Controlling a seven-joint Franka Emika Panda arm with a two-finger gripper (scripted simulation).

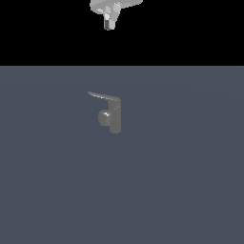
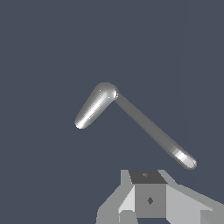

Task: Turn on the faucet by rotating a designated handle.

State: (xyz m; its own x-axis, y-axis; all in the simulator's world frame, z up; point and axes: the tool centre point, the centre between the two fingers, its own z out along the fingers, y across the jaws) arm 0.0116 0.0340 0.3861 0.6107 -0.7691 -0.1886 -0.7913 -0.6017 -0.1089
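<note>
Centrally in the exterior view, the dull-grey metal faucet (image 1: 114, 116) is standing on the flat slate-blue worktop (image 1: 181, 181), its thin tapering handle (image 1: 102, 96) pointing left; the tool (image 1: 109, 21) is hanging at top centre, well apart, with its finger gap unreadable.

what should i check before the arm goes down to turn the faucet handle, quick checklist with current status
1. Faucet upright on the floor: ok, its body stands vertical.
2. Handle free of obstruction: ok, nothing touches it; it sticks out toward the exterior view's left.
3. Gripper clear of the faucet: ok, it hangs far above with open space between.
4. Gripper empty: ok, nothing shows between the fingers.
5. Jaw opening wide enough for the handle: cannot tell, the fingers look close together in the exterior view and the wrist view shows them only at the bottom edge.
6. Gripper lined up over the handle: cannot tell, the wrist view shows the handle ahead but the fingertips only at the bottom edge.
</note>
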